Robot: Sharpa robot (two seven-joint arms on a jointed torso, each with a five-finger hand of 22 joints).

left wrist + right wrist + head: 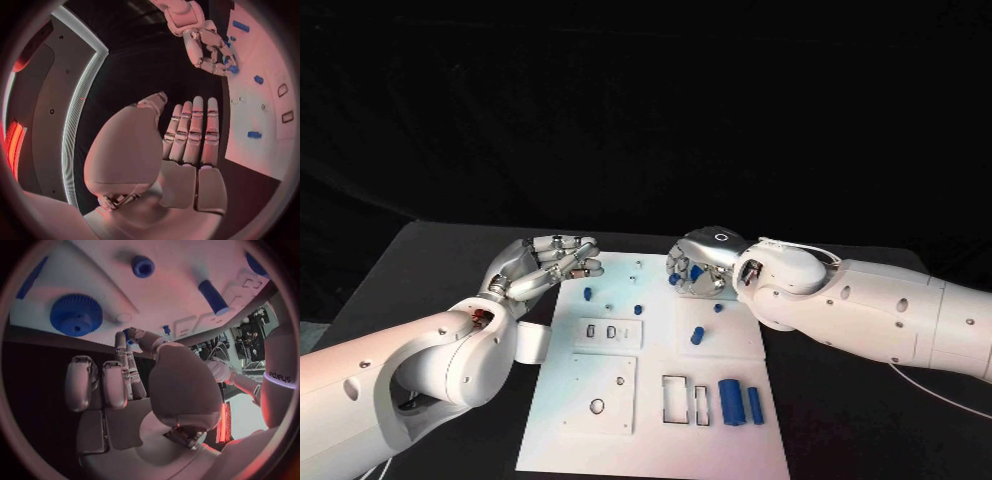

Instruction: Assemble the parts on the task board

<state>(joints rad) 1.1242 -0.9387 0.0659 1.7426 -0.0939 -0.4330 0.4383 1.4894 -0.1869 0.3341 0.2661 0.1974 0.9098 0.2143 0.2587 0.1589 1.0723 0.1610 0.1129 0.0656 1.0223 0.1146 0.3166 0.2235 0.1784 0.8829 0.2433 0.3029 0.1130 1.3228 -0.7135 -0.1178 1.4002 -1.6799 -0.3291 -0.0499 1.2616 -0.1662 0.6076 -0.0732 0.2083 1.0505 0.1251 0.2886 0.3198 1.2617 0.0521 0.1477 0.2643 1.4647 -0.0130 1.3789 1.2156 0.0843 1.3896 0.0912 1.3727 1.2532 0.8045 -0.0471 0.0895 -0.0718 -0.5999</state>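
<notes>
- Fingers of the right hand [701,268] curl down over the far right corner of the task board [625,440], thumb and a fingertip pinching a small blue part [128,335]; the head view puts a blue piece [694,272] right under that hand.
- Left hand [545,268] hovers at the board's far left edge, palm open, fingers [195,131] straight and pressed side by side, thumb apart, holding nothing.
- Right wrist view: a blue gear [76,315] lies on the board close to the fingertips, a round blue knob [143,266] and a blue cylinder [213,296] farther off.
- Head view count, clear of the hands: two blue cylinders [730,399] side by side near the right edge, one slanted blue peg [698,336] mid-board, and three small blue studs [589,293] towards the far end.
- Board also carries rectangular slots [675,398] beside the cylinders and a plate with a round hole [596,406].
- Black table [430,260] lies all round.
</notes>
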